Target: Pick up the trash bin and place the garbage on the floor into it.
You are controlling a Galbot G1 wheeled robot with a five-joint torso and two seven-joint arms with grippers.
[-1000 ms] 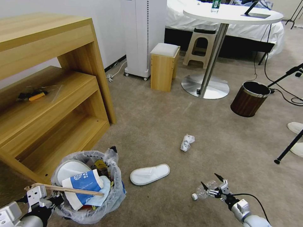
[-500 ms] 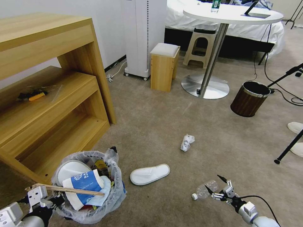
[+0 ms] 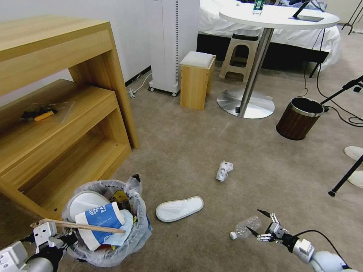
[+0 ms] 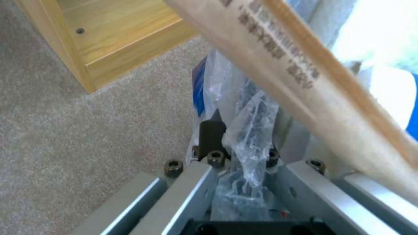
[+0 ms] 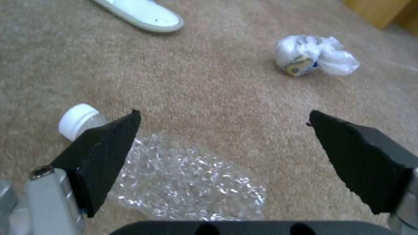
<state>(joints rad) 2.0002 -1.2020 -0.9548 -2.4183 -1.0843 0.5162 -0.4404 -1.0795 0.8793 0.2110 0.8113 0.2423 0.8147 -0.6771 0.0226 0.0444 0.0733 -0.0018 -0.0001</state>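
Observation:
The trash bin (image 3: 107, 226), lined with a crinkly clear bag, sits on the beige floor (image 3: 189, 151) at lower left. It holds a white slipper, a blue-white cup and a wooden stick (image 3: 83, 226). My left gripper (image 3: 60, 238) is shut on its near rim; the left wrist view shows the gripper (image 4: 239, 143) pinching bag plastic (image 4: 254, 124) under the stick (image 4: 305, 75). My right gripper (image 3: 255, 223) is open low over a crushed clear bottle (image 3: 244, 227). In the right wrist view the bottle (image 5: 187, 182) lies between the spread gripper (image 5: 223, 113), untouched.
A white slipper (image 3: 179, 208) and a white wad (image 3: 224, 170) lie on the carpet ahead. A wooden shelf unit (image 3: 64, 124) stands left of the bin. Farther off are a brown bin (image 3: 298, 119), a round table's base (image 3: 245, 104), a stool and tripod legs (image 3: 346, 177).
My right gripper has drawn back to the right, still open, and the bottle has stayed put. The left gripper and bin have not moved.

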